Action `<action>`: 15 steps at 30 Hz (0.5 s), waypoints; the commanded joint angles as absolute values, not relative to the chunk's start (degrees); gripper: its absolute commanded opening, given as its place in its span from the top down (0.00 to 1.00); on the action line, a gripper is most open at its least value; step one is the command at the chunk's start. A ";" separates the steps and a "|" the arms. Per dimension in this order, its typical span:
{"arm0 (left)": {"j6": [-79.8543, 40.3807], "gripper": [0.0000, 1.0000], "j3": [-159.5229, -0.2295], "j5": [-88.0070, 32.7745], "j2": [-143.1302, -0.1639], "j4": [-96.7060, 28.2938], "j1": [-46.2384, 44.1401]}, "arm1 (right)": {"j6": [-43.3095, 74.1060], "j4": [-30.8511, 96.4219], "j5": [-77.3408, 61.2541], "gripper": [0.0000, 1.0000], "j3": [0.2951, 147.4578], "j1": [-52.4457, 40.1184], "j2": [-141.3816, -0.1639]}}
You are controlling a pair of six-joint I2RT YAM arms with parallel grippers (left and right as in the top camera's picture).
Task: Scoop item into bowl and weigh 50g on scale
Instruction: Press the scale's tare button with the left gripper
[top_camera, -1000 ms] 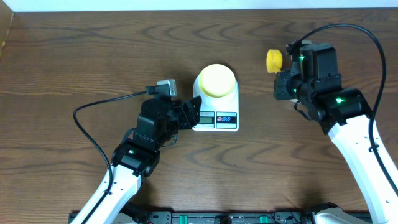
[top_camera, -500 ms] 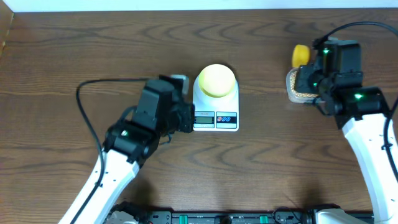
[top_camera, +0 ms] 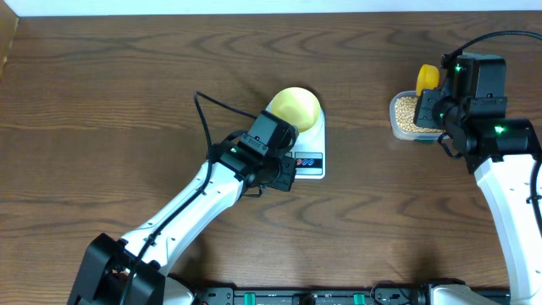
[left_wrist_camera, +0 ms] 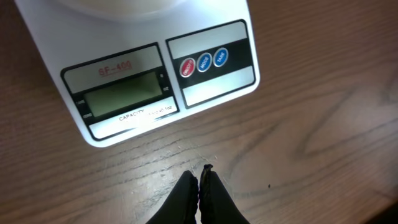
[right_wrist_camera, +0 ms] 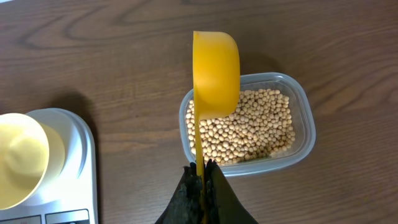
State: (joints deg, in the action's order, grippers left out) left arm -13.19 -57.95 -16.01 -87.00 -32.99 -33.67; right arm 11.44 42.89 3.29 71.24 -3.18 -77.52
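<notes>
The right jaws, clamped on the scoop (right_wrist_camera: 216, 68), have moved over the beans (right_wrist_camera: 261, 124). The left jaws have closed together by the scale (left_wrist_camera: 155, 81). Pressing a scale button looks next.

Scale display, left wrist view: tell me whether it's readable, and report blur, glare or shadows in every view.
Left wrist: display sharp, no glare, no digits showing. Overhead: the left arm hides the display; lighting even. Right wrist: beans and scoop crisp, soft shadow beside the scale.
</notes>
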 commanded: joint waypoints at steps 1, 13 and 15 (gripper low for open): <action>-10.15 0.93 -63.26 -13.98 -87.02 -34.57 -34.11 | 10.68 42.92 4.36 0.99 72.62 -2.94 -77.25; -7.46 0.93 -65.58 -5.85 -98.06 -29.10 -40.05 | 11.94 43.22 4.14 0.98 72.62 -2.94 -77.25; -7.51 0.93 -65.56 0.99 -99.77 -28.36 -40.88 | 11.94 43.46 4.14 0.98 72.62 -2.94 -77.25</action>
